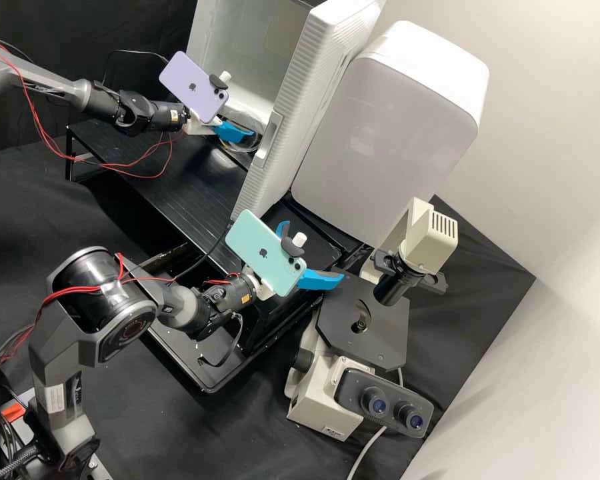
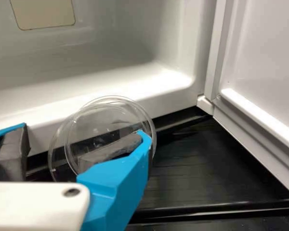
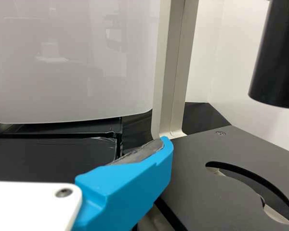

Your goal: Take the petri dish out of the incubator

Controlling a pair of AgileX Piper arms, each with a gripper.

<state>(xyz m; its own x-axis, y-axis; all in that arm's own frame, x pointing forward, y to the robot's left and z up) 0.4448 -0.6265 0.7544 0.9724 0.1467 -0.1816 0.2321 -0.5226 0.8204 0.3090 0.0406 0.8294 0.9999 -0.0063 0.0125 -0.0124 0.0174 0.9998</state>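
A clear round petri dish (image 2: 103, 132) sits at the right blue finger of my left gripper (image 2: 82, 137), which is open. The dish is just outside the white incubator's (image 2: 111, 86) open front, over the black shelf (image 2: 202, 163) at its lip. In the high view that gripper (image 1: 237, 132) is at the mouth of the incubator (image 1: 240, 47), beside its open ribbed door (image 1: 300, 100). My right gripper (image 1: 323, 279) is held low above the microscope stage (image 1: 367, 327). One of its blue fingers (image 3: 135, 175) shows a bare grey pad with nothing against it.
A second white box (image 1: 393, 127) stands right of the open door. The microscope (image 1: 353, 393) with its condenser (image 1: 397, 283) sits at the front right. The black platform (image 1: 193, 193) runs from the incubator toward the front. A white wall closes the right side.
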